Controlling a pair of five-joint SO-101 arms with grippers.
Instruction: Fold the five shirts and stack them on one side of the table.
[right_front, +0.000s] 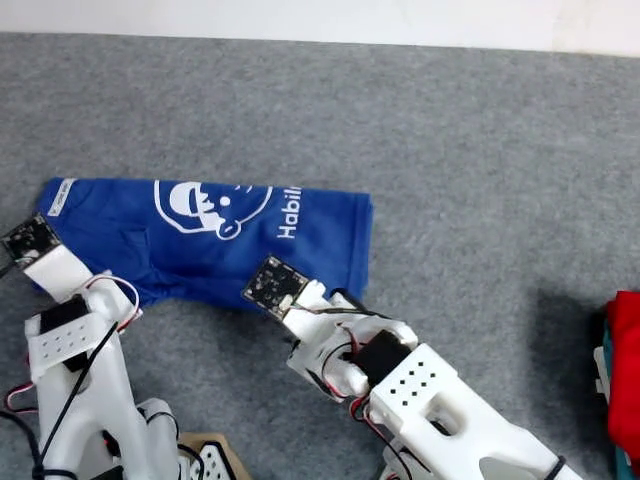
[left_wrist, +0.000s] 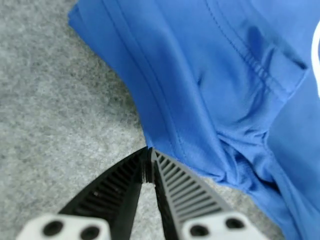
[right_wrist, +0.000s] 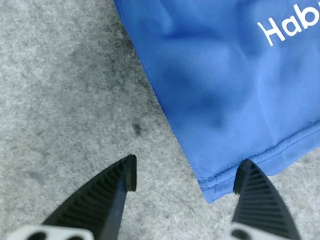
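A blue shirt (right_front: 210, 240) with a white print lies spread and partly folded on the grey carpeted table (right_front: 480, 150). My left gripper (left_wrist: 148, 160) is at the shirt's near left edge, shut, its tips pinching the hem of the blue shirt (left_wrist: 225, 75). My right gripper (right_wrist: 187, 175) stands open at the near right corner of the blue shirt (right_wrist: 225, 75). That corner lies between its fingers, close to one fingertip (right_wrist: 247, 175). In the high view the left arm (right_front: 70, 330) and right arm (right_front: 400, 380) come in from the near edge.
A pile of red cloth (right_front: 625, 370) sits at the table's right edge. Bare grey carpet stretches behind the shirt and to its right. A brown object (right_front: 215, 455) lies by the base of the left arm.
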